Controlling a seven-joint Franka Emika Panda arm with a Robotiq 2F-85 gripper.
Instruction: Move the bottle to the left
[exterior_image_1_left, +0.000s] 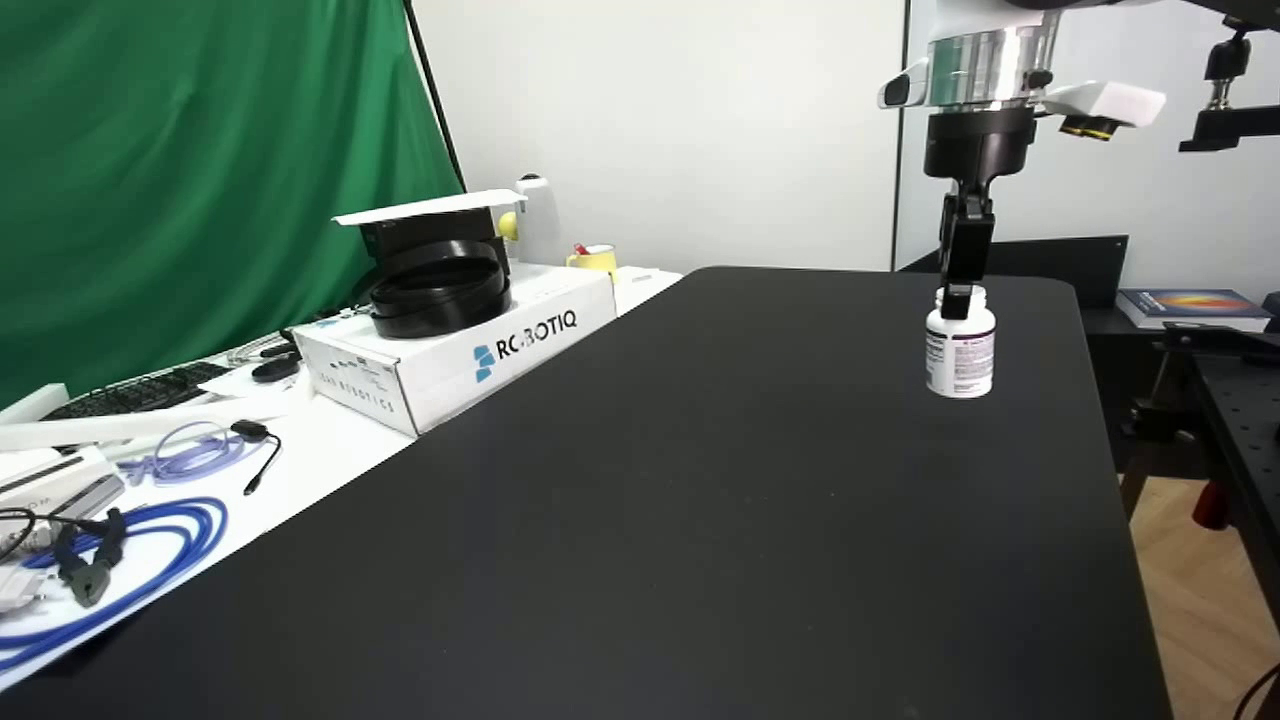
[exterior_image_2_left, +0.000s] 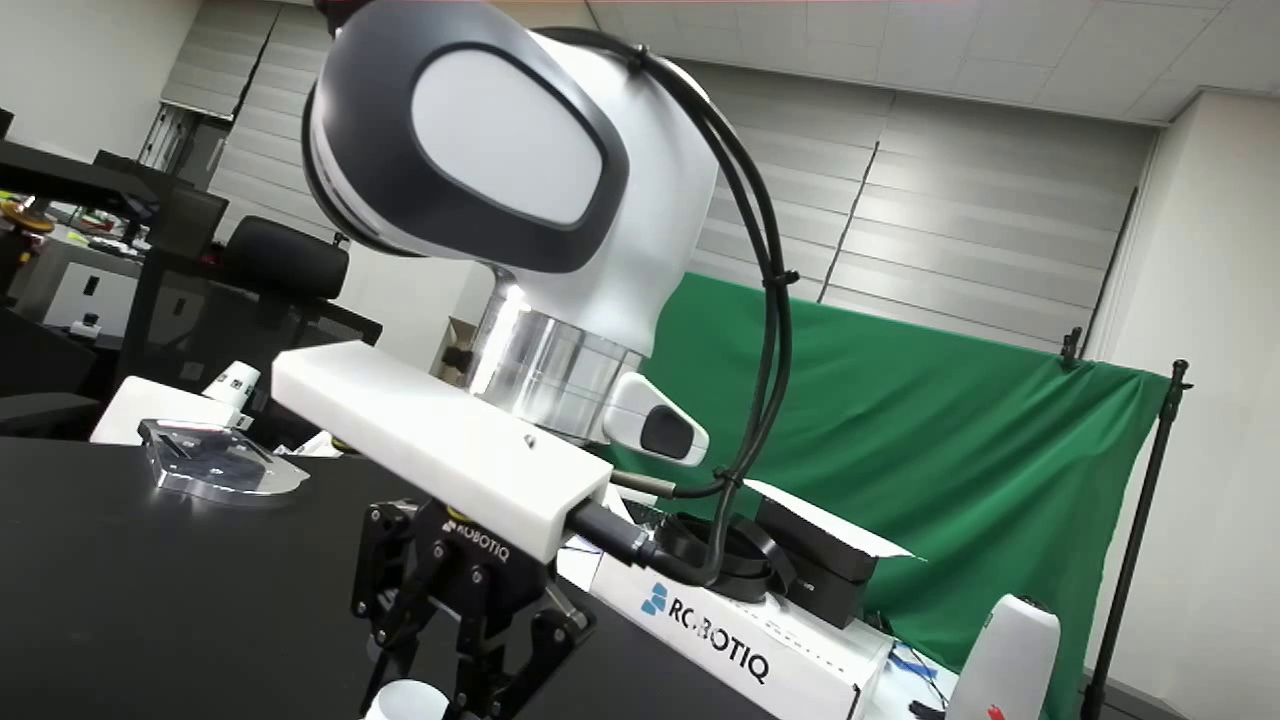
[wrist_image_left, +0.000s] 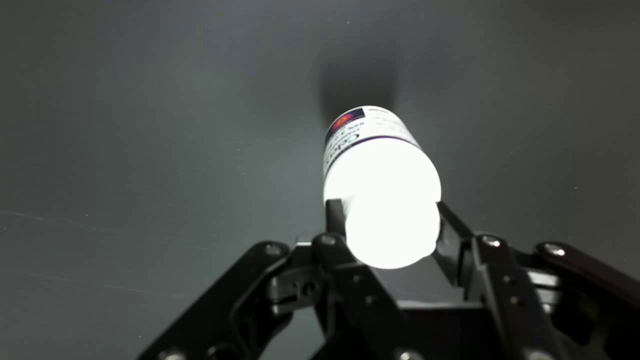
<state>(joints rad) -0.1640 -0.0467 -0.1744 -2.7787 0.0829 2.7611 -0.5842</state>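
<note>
My hand (wrist_image_left: 389, 215) is clamped on the white pill bottle (wrist_image_left: 372, 131), a finger (wrist_image_left: 335, 214) against either side of its cap (wrist_image_left: 392, 240). In an exterior view the bottle is upright, toward the far end of the black table (exterior_image_1_left: 650, 520) and near the edge on the right as seen there; whether it touches the table or hangs just clear of it, I cannot tell. In the wrist view its shadow (wrist_image_left: 357, 82) falls on the table just beyond its labelled lower end. Farther along the table, in an exterior view, lies a curved transparent plate (exterior_image_2_left: 225, 470), well apart from my hand. Alongside, on a white surface (exterior_image_1_left: 340, 460), a white cardboard box (exterior_image_1_left: 500, 362) printed ROBOTIQ carries black rings (exterior_image_1_left: 435, 318), with a black box (exterior_image_1_left: 400, 238) and its raised white lid (exterior_image_1_left: 430, 207) beside them. Past these I see a yellow mug (exterior_image_1_left: 597, 263), a white wall (exterior_image_1_left: 680, 130), and, in both exterior views, a green curtain (exterior_image_1_left: 200, 180) at the back.
</note>
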